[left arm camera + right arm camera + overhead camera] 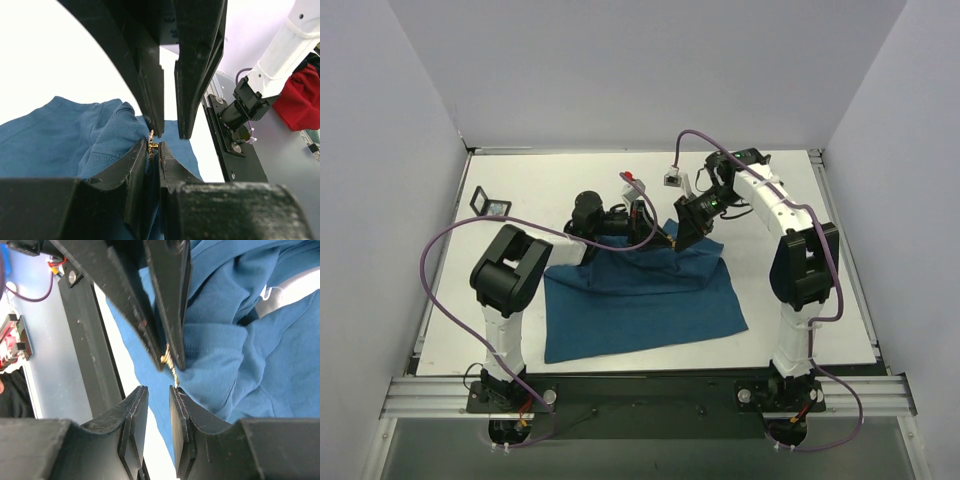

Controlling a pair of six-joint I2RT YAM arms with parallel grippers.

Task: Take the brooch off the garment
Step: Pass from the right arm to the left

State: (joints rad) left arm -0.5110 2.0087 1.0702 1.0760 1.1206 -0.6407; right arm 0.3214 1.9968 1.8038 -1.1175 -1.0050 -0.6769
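Pinching the brooch [152,144] on the teal T-shirt [60,140], the left hand [153,148] works toward the table's [550,180] far edge; the right hand [157,392] is narrowly parted, empty.

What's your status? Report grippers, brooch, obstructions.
Left gripper shut on the brooch. Right gripper open, empty, tips close opposite. Brooch against a fold of the garment; can't tell if freed. Nothing else in the way.

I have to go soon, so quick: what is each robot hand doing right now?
Left hand: shut on the brooch.
Right hand: open, holding nothing.
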